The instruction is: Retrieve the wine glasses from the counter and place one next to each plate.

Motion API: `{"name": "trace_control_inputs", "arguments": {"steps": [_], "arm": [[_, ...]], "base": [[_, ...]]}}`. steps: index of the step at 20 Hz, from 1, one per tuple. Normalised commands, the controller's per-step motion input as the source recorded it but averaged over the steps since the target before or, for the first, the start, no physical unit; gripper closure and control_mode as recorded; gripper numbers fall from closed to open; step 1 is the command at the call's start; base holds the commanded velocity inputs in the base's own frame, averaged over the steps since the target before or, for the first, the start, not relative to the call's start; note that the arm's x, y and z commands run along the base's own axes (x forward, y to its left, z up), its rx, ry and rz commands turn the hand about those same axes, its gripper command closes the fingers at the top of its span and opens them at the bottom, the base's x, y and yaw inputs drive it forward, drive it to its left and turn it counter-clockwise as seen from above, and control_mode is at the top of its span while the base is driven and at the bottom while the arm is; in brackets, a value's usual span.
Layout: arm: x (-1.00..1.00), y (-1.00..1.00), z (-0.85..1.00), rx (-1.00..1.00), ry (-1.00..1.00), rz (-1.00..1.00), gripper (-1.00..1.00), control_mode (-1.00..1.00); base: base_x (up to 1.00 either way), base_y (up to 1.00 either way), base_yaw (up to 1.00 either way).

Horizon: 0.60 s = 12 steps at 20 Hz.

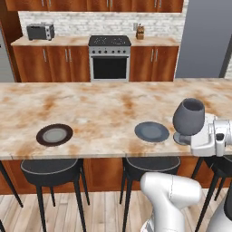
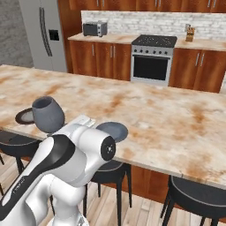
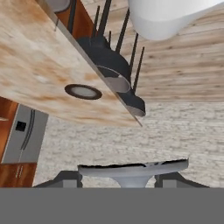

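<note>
Glass in hand: a wide-bowled grey wine glass [image 1: 189,117] is held upright just to the right of the grey plate [image 1: 152,132], with its round foot [image 1: 182,138] in the air, well clear of the island top [image 1: 90,108].
Gripper: the gripper [image 3: 131,178] sits at the base of the glass, one dark fingertip either side of the stem, with the foot lying across the bottom of the hand view; it looks closed on the stem, jaws partly apart around it.
Grey plate: lies near the front edge of the island, right of centre in the left base view, and the held glass is just beside it.
Dark-rimmed plate: the second plate [image 1: 54,134] lies well apart to the left, above a black stool [image 1: 49,168], and has no glass next to it.
Second glass: I see no other wine glass on the island or on the far counter [image 1: 68,41] by the stove [image 1: 109,56]; where it stands, the views do not tell.
Done so far: by my judgement the first glass is still held in the air and must be brought down to its place beside the grey plate before release.
Left to do: lowering this glass to its place, letting go of it and backing off without tipping it, then fetching the slimmer glass and setting it next to the dark-rimmed plate.
Progress: not yet halfway, judged from how things lie.
</note>
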Motion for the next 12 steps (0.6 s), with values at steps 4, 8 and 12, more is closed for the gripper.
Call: {"name": "trace_control_inputs", "arguments": {"steps": [4,8,12], "arm": [[0.0,0.0,0.0,0.0,0.0,0.0,1.0,1.0],[0.39,-0.59,-0.29,0.0,0.13,0.0,1.0,-1.0],[0.68,-0.94,-0.45,0.0,0.14,0.0,1.0,-1.0]], "base": [[0.04,-0.17,0.0],[0.0,0.0,0.0],[0.0,0.0,0.0]]}}
